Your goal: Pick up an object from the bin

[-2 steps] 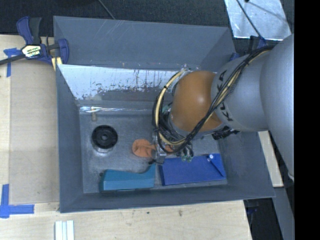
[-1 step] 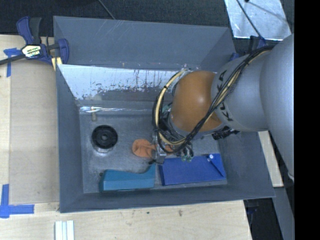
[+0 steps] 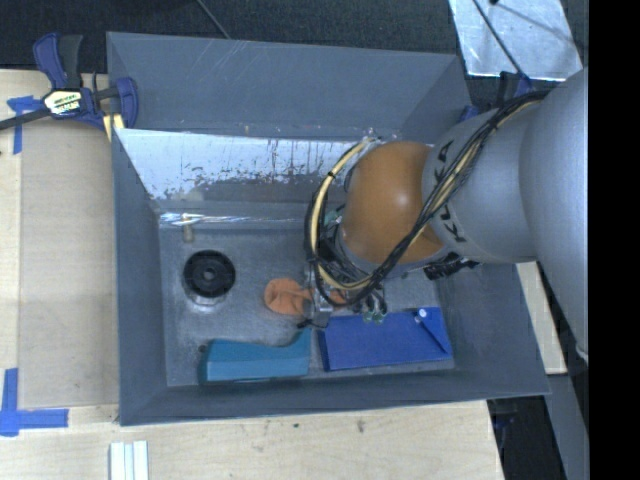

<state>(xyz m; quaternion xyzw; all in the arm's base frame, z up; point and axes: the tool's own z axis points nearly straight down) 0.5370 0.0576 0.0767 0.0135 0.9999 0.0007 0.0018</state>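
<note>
Hanging beside orange lump [image 3: 283,296], likeliest pick: lies free | blue box [image 3: 385,343], teal block [image 3: 255,360] wedged against bin wall [image 3: 300,393] | jaws hidden, cannot tell

Light falls from above and is even, leaving a pale glare across the upper back wall of the bin [image 3: 250,158]. The orange cover [image 3: 385,203] and the grey arm [image 3: 520,178] carry soft highlights, while the floor beneath them lies in shadow.

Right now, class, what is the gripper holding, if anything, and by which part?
Cannot be told: the gripper is low beside the small orange thing and the blue box.
</note>
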